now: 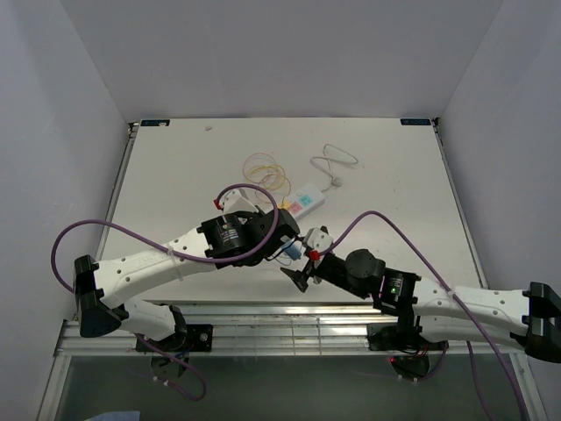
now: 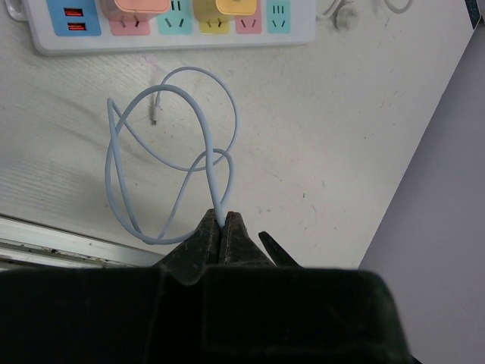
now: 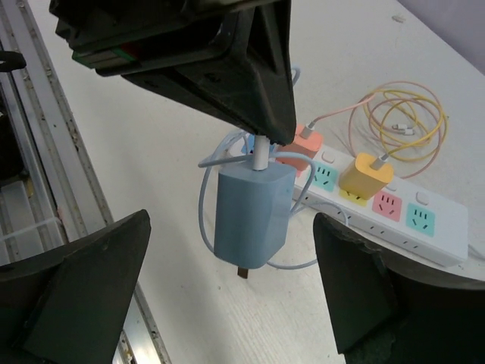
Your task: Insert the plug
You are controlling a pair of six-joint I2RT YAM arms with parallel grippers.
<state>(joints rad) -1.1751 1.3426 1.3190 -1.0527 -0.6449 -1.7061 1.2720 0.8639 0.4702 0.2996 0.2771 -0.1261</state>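
Table [image 1: 394, 175]: white power strip [image 3: 394, 216] lies mid-surface, with bare tabletop between it and the near rail [image 1: 289, 320]. Blue charger [image 3: 252, 216] hangs in the air over that bare patch, near the strip, long axis vertical, prongs down, cable end up. Left gripper [image 2: 222, 225] is pinched tight on the pale blue cable [image 2: 121, 174] just above the charger. Right gripper [image 1: 305, 260] is spread wide, a finger either side of the charger, not touching it.

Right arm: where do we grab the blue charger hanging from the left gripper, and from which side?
Blue charger: clamp its flat side faces mid-body, coming in level from the side. It hangs upright by its cable from the shut left gripper, prongs down, so top and bottom are off limits. The open right gripper flanks it.
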